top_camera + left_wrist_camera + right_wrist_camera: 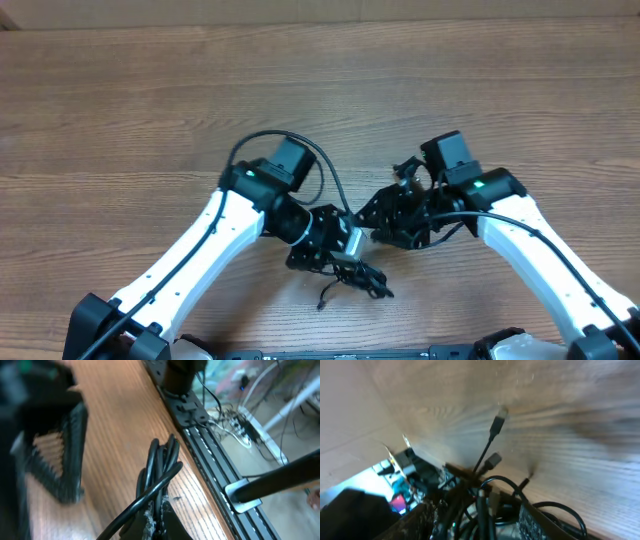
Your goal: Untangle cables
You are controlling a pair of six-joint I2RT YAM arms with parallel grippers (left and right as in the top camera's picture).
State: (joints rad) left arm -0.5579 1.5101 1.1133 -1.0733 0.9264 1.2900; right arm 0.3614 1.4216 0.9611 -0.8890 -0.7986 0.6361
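We hold the cables (362,280) clenched in the left tool (350,252), the bundle running right toward the released right tool (385,225) just beside.

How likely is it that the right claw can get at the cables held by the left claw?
Probably yes: the cables, clamped in the left claw, lie just outside the parted fingers of the right claw, and nothing seems to block them.
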